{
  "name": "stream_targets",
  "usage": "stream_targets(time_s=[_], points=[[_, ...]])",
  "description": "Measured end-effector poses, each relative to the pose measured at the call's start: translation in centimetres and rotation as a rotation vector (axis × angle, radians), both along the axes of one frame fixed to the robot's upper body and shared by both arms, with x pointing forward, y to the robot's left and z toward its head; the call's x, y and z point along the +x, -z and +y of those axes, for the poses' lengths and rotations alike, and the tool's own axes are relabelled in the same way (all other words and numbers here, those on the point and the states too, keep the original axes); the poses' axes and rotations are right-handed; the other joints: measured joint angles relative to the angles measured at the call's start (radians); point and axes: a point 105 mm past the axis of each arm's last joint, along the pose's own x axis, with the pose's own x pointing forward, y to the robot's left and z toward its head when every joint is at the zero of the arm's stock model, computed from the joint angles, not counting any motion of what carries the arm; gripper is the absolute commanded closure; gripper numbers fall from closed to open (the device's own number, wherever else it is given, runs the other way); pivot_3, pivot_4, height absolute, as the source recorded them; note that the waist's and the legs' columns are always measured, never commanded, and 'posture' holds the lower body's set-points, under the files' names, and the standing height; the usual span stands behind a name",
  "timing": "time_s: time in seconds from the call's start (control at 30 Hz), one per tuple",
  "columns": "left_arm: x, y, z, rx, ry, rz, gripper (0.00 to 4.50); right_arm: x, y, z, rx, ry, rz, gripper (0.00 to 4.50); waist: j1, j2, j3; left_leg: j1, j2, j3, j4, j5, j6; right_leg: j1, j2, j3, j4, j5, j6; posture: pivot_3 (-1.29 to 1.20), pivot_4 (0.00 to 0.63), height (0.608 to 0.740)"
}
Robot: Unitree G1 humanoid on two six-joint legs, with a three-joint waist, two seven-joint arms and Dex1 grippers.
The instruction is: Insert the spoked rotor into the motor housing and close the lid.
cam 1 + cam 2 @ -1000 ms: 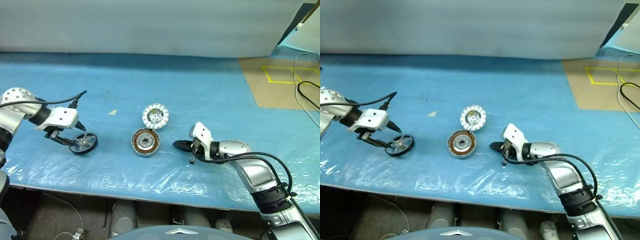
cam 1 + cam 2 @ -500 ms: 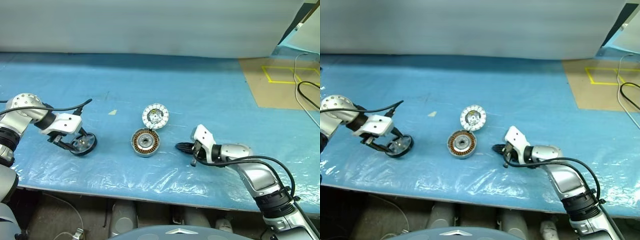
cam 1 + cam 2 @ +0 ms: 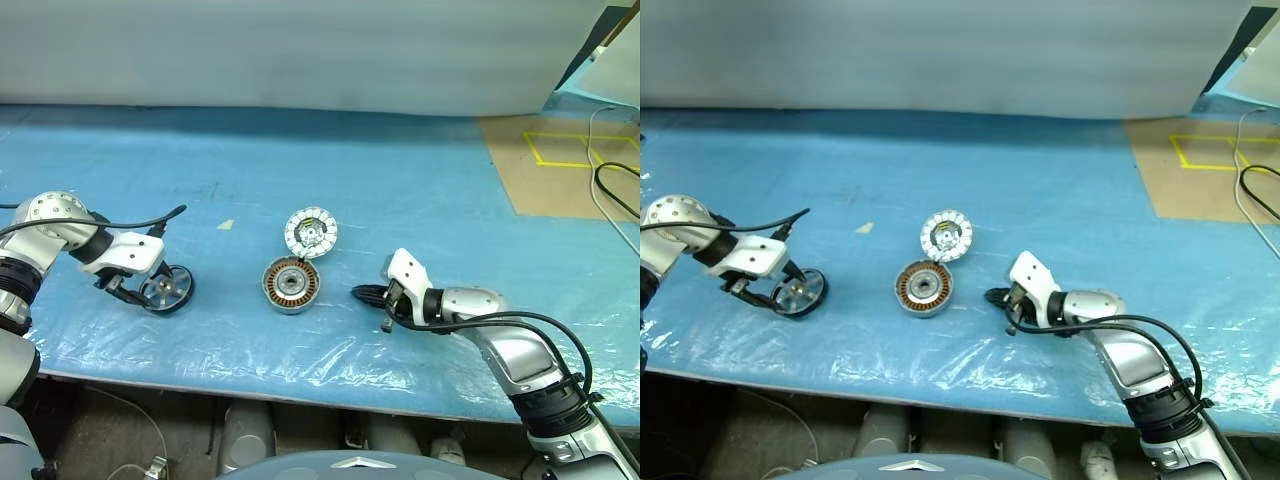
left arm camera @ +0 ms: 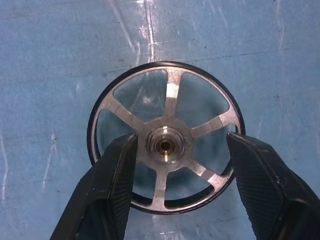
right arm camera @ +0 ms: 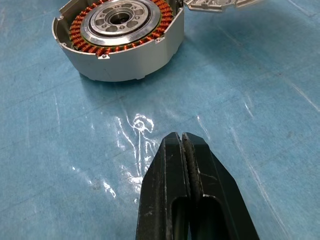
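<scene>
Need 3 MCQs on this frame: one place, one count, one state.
1. Where is the spoked wheel?
A) at the sheet's far edge
B) under the left gripper
C) off the sheet

2. How many round parts lie on the blue sheet?
A) two
B) three
C) five

3. The right gripper has its jaws:
A) shut, empty
B) wide open
C) shut on a disc

Key:
1 B, the jaws straddle its hub.
2 B, the wheel, the copper-wound disc and the white-segmented disc.
3 A, the jaws are pressed together over bare sheet.

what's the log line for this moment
left gripper: jaws open astride spoked rotor hub | right gripper: shut, near motor housing | rotor not inserted
</scene>
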Motion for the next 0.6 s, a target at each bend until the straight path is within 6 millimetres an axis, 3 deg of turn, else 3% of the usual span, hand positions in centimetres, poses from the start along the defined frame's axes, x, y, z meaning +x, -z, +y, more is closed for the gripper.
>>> stream_targets(time_s=[0.33, 0.43, 0.5, 0.6], points=[[-0.07, 0.71, -0.26, 0.009, 0.014, 0.008, 1.53, 0.03, -0.09, -0.15, -0.003, 0.01, 0.004, 4.5, 0.0, 0.0, 0.0, 0.0, 0.0, 0.0, 0.0, 0.0, 0.0, 0.0, 0.0, 0.0, 0.0, 0.0, 0.0, 0.0, 0.15, 0.74], [0.05, 0.62, -0.29, 0.002, 0.01, -0.003, 2.0, 0.05, -0.11, -0.15, -0.003, 0.011, 0.003, 4.5, 0.0, 0.0, 0.0, 0.0, 0.0, 0.0, 0.0, 0.0, 0.0, 0.0, 0.0, 0.0, 0.0, 0.0, 0.0, 0.0, 0.15, 0.74], [0.12, 0.51, -0.25, 0.0, 0.008, -0.011, 2.62, 0.05, -0.11, -0.15, -0.003, 0.01, 0.003, 4.5, 0.0, 0.0, 0.0, 0.0, 0.0, 0.0, 0.0, 0.0, 0.0, 0.0, 0.0, 0.0, 0.0, 0.0, 0.0, 0.0, 0.15, 0.74], [0.31, 0.26, -0.21, -0.004, 0.003, -0.032, 2.82, 0.07, -0.11, -0.14, -0.003, 0.01, 0.002, 4.5, 0.001, 0.0, 0.0, 0.001, 0.0, 0.0, 0.0, 0.0, 0.0, 0.001, 0.0, 0.0, 0.0, 0.0, 0.0, 0.0, 0.15, 0.74]])
